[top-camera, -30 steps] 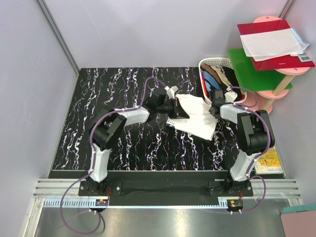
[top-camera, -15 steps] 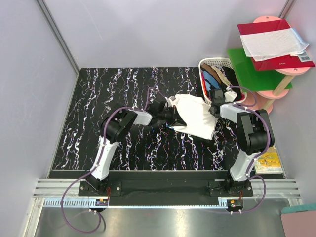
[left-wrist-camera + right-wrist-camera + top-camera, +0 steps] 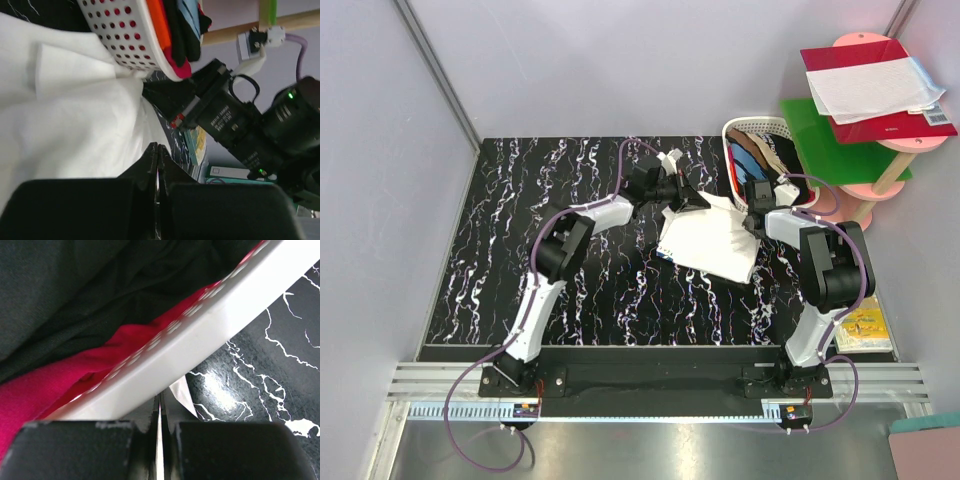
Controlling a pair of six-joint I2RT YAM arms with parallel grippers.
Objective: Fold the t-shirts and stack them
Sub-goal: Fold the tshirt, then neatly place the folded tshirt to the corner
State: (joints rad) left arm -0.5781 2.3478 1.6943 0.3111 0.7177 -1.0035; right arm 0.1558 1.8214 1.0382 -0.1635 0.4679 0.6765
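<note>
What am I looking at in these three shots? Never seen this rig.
Two small robot arms are bolted at the near edge of a black marbled table. The wide picture comes from a fixed camera above and behind them. The other two come from a camera on each wrist, close up. A white t-shirt lies mostly flat on the table beside a white plastic basket of other clothes. The left hand and right hand are both shut, only the right seemingly pinching an edge of that shirt.
</note>
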